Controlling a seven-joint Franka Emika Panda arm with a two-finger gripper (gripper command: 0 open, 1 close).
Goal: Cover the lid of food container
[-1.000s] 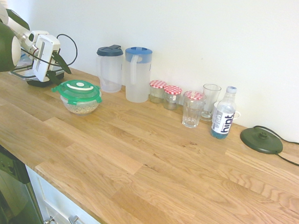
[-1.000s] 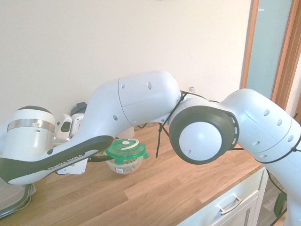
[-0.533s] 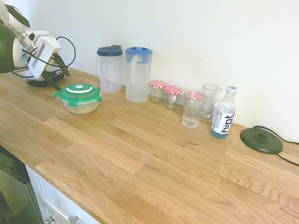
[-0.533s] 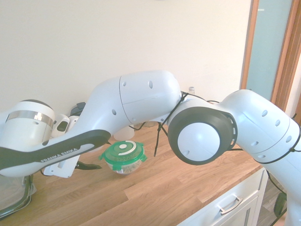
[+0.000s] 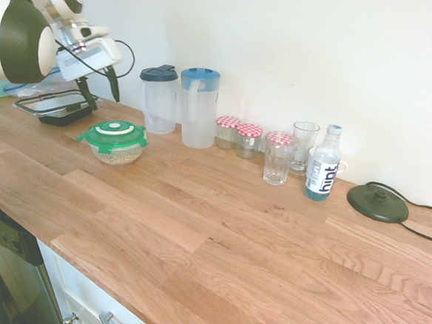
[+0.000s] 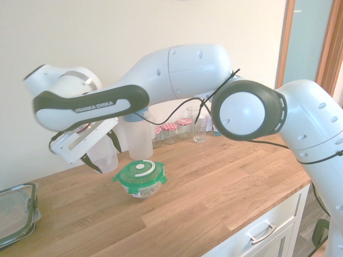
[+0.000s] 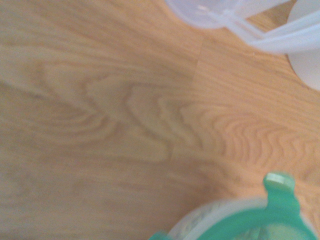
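Note:
The green lid sits flat on top of the food container, a small clear bowl on the wooden counter. Grain-like food shows through the bowl's wall. From the other side, the lid and the food container look the same. My gripper hangs open in the air, above the bowl and off to its side, holding nothing. The second exterior view shows the gripper with its dark fingers spread, well apart from the lid. An edge of the lid with one clip tab shows in the wrist view.
Two tall clear jugs stand just behind the bowl. Further along the wall are red-checked jars, glasses, a water bottle and a round black base. A black-rimmed clear box lies at the counter's end.
The gripper opened fully, let go of the lid and moved away from the bowl. The lid stays on the container.

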